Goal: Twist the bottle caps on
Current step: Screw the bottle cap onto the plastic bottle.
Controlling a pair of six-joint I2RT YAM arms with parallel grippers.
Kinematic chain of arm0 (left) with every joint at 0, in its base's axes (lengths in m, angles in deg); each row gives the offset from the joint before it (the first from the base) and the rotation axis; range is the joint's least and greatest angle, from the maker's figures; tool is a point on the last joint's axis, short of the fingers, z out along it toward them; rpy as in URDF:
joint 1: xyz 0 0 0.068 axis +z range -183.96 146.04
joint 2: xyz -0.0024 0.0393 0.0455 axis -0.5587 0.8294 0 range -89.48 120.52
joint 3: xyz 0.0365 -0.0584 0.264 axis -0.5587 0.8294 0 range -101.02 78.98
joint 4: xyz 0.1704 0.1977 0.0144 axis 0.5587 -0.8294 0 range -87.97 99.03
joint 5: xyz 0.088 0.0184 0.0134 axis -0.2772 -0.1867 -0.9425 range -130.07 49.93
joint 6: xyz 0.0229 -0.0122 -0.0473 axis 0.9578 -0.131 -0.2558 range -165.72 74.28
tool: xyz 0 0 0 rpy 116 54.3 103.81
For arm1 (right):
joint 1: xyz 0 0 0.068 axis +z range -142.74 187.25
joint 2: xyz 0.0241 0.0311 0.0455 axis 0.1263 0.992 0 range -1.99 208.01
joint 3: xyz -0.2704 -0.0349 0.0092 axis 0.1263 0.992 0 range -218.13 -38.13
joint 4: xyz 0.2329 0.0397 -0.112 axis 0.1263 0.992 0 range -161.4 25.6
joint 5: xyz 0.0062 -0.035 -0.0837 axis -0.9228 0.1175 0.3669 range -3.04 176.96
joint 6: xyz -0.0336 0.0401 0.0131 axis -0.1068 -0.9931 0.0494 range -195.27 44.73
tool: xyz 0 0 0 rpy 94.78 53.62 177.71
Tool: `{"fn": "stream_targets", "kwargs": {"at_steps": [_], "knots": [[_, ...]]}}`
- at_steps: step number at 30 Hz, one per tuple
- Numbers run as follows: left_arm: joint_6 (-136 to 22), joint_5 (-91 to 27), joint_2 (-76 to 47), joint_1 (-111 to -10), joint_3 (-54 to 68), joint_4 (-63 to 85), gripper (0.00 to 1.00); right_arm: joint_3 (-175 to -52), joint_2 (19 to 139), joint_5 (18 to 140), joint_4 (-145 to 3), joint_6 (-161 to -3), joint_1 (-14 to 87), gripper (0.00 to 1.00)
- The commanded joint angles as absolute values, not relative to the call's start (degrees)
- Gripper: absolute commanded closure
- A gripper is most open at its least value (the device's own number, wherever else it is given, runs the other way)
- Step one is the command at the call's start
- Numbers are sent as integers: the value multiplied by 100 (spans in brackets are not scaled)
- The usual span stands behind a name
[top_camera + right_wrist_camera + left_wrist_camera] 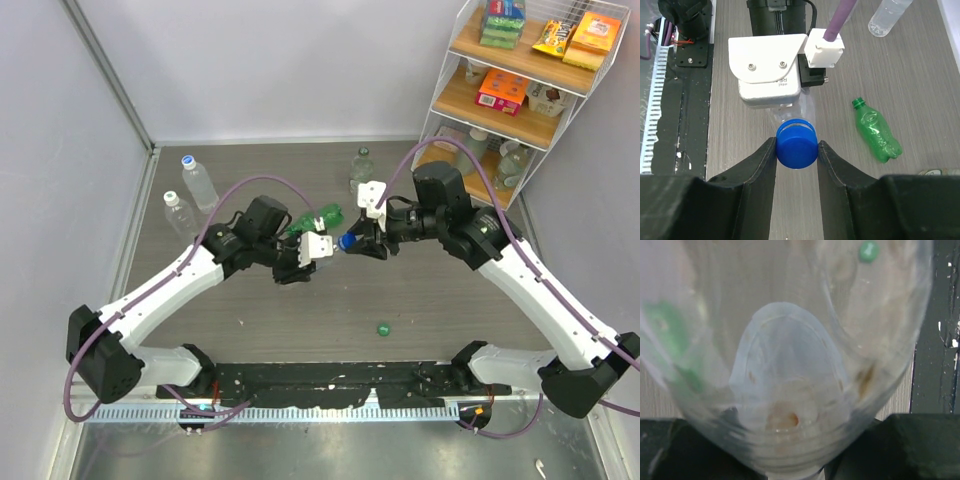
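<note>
- Blue cap (796, 146) sits pinched in the right gripper (796, 156), pressed to the mouth of a clear bottle (785, 365) held sideways over the table (440, 300).
- Left gripper (303, 258) clamps the bottle's body.
- Likely risk: a tilted cap could cross-thread or pop free, and a weak clamp would let the bottle spin.
- Green bottle (320, 217) and green cap (382, 327) lie apart, unjoined.

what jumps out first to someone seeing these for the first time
Above the middle of the table, the right tool pinches a blue cap at the mouth of a clear bottle gripped by the left tool. A green bottle lies on its side just beyond them, and a loose green cap sits toward the near edge.
</note>
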State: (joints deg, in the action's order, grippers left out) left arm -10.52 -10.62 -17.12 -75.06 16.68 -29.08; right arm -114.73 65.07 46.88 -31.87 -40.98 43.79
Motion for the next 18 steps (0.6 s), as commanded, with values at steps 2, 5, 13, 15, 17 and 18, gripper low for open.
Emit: {"fn": "stream_targets", "kwargs": {"at_steps": [2, 5, 13, 15, 17, 18], "knots": [[-267, -553, -1593, -7922, 491, -3119, 98, -11714, 7059, 4847, -2939, -4363, 4514, 99], [313, -483, -1469, -7931, 270, -3631, 99, -11873, 7218, 4635, -2186, -3707, 4601, 99], [517, -281, -1521, -7931, 190, -3747, 99, -11925, 7209, 5092, -2297, -4230, 4725, 99], [535, -403, -1539, -7958, 164, -3738, 99, -11970, 7324, 5179, -2235, -4415, 4760, 99], [465, -448, -1513, -7967, 120, -3711, 99, -11909, 7377, 5459, -2340, -4713, 4856, 99], [438, -439, -1495, -7967, 94, -3702, 99, -11891, 7403, 5522, -2428, -4958, 4891, 99]]}}
